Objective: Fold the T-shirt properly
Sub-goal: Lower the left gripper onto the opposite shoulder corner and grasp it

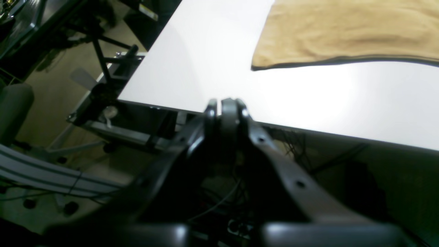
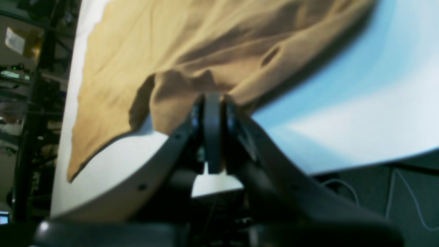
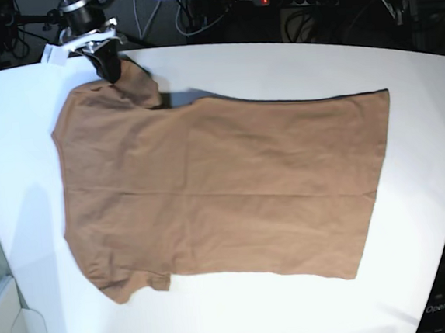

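While the T-shirt [image 3: 217, 190] lies spread flat across the middle of the white tabletop [image 3: 292, 67], its upper sleeve near the far left corner is bunched and lifted. Pinched tight on that sleeve is the right gripper [image 2: 212, 103], its jaws closed over the cloth. Off the table's edge, apart from the hem, hangs the left gripper [image 1: 227, 104], jaws closed and empty.
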Robot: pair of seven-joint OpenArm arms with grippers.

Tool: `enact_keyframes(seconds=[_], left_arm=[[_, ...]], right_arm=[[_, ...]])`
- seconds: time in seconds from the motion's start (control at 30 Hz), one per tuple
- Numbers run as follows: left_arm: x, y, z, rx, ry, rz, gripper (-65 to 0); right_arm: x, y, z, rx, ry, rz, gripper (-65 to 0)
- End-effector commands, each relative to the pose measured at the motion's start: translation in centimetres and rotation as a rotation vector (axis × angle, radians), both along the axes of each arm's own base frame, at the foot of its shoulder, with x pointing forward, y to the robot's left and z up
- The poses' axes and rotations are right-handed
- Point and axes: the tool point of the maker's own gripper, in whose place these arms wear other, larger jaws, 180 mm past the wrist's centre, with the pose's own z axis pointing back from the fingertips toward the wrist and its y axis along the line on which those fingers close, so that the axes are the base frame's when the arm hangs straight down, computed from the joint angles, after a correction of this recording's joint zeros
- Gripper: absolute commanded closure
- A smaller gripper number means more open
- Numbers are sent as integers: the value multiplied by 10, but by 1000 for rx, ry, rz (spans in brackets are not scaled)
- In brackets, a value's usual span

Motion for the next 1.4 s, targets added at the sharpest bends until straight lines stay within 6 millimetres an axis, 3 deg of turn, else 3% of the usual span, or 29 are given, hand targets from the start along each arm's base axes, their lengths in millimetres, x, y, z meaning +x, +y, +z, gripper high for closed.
enact_keyframes(seconds=[0.0, 0.27, 0.47, 0.6, 0.67, 0.8, 0.9, 1.13, 1.37], left_arm=[[-2, 1, 9, 22, -19, -10, -11], [3, -1, 12, 16, -38, -14, -11], [27, -1, 25, 7, -40, -11, -11], [47, 1, 20, -23, 1, 11, -19], [57, 4, 18, -36, 10, 22, -82], [79, -5, 13, -153, -16, -10, -276], [93, -4, 13, -231, -35, -12, -344], [118, 21, -27, -340, 112, 40, -339], [126, 28, -59, -435, 189, 40, -339]], right_arm=[[0, 1, 6, 4, -23, 9, -7], [1, -4, 7, -10, -25, 20, -9], [5, -6, 8, -14, -34, 16, -9], [6, -8, 9, -23, -36, 27, -9], [6, -9, 9, -25, -36, 29, -9], [7, -10, 9, -27, -38, 29, -9], [7, -10, 9, -27, -38, 29, -9], [7, -12, 9, -37, -38, 39, -9], [7, -12, 9, -37, -38, 39, -9]])
